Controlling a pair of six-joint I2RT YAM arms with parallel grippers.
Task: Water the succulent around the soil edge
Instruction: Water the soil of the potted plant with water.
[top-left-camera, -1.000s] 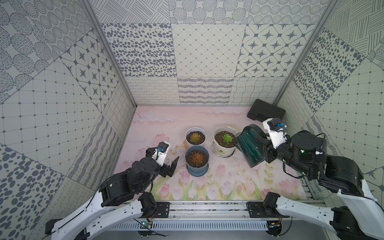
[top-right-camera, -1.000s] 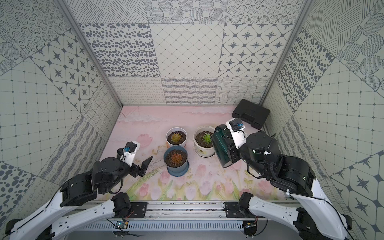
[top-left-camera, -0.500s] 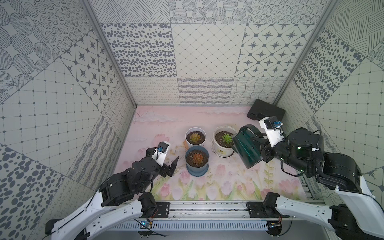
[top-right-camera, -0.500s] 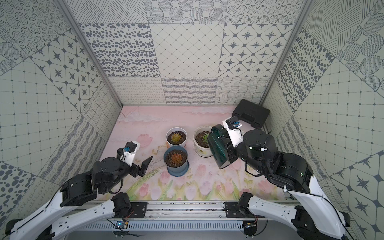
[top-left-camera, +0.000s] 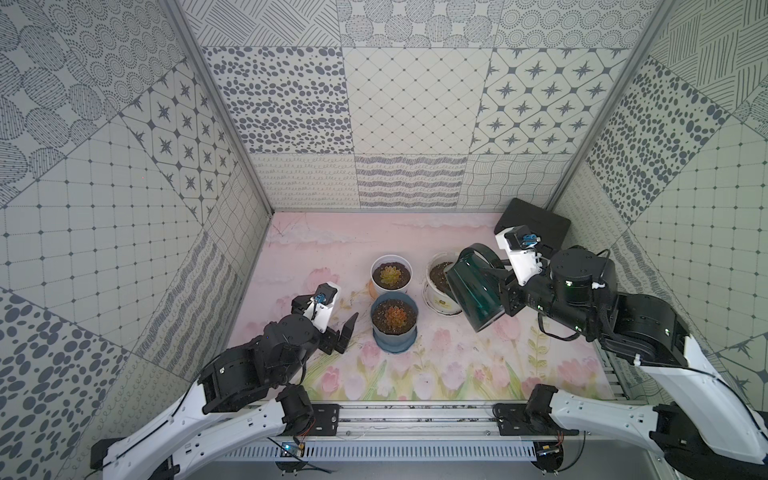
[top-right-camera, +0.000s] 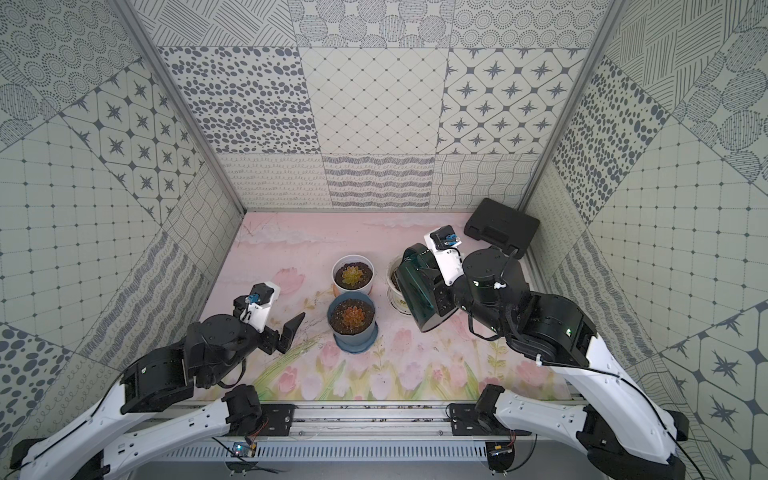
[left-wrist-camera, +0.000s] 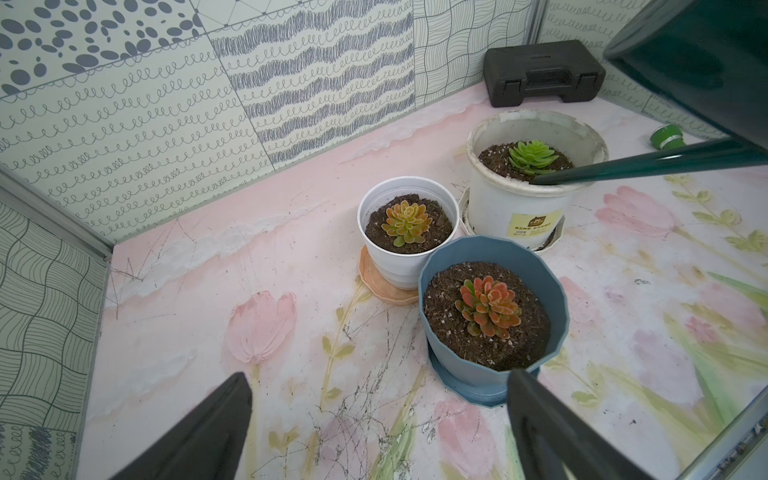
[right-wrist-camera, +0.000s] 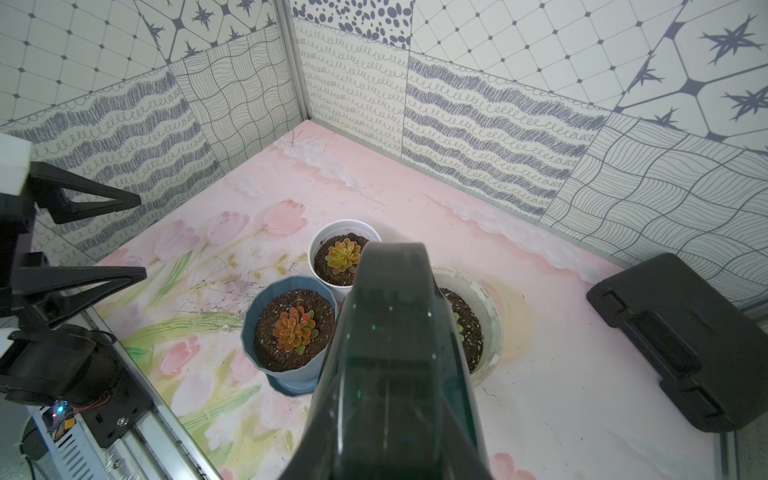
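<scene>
Right of centre in both top views, the right tool (top-left-camera: 508, 291) is clenched on the handle of a dark green watering can (top-left-camera: 471, 291). The can is tipped forward, its thin spout (left-wrist-camera: 648, 166) reaching over the rim of the big white pot (left-wrist-camera: 515, 208), the tip at the soil's edge just beside the green succulent (left-wrist-camera: 532, 156). Lower left, the left tool (left-wrist-camera: 380, 376) hangs released, jaws spread wide, over the counter (top-left-camera: 457, 365), near the blue pot (top-left-camera: 394, 328).
</scene>
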